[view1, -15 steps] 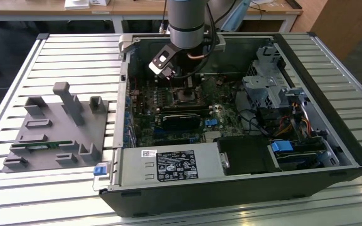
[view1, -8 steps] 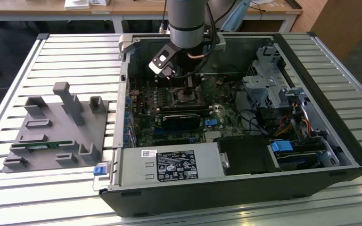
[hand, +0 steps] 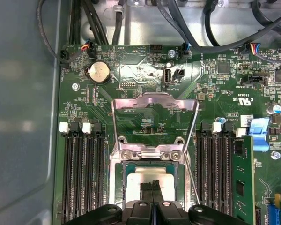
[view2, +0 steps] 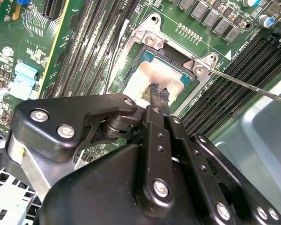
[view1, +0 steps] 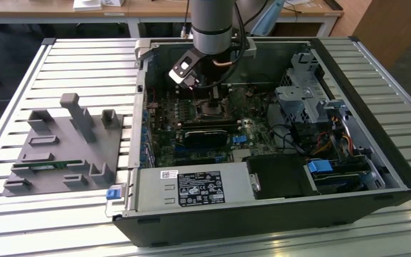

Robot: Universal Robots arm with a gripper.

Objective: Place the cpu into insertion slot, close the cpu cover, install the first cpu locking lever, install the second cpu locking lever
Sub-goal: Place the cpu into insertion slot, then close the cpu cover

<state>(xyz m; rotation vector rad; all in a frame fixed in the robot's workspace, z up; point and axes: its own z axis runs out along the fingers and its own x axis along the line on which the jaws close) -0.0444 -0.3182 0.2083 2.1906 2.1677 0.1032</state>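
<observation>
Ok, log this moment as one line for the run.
tool: shut, down at cpu | cpu: lying in insertion slot | cpu cover: open, folded back | locking lever: not latched

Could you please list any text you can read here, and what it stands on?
Power supply label: print too small to read.
White sticker beside it: too small to read.
Circuit board: white lettering, too small to read reliably.
cpu: no readable marking.
</observation>
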